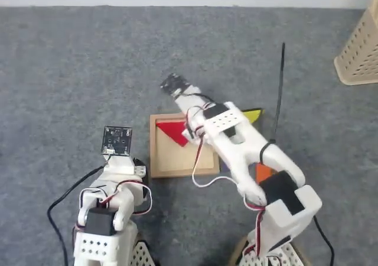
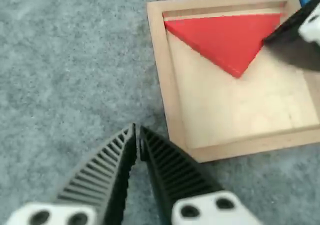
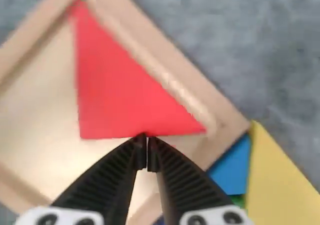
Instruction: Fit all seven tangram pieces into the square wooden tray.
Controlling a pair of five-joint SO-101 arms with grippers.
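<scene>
The right gripper, jaws pressed together w/ nothing between, tips at the red triangle's edge inside the tray, prob. to push it snug into the corner. Yellow piece & blue piece wait just outside. The left gripper, jaws together too, hangs beside the tray, out of the way.

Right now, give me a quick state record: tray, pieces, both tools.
tray: square wooden tray on grey carpet, one piece inside
placed: red triangle piece, long side against one tray wall
outside: yellow piece and blue piece beside tray
left tool: shut, above carpet beside tray
right tool: shut, tips at red triangle's edge
</scene>
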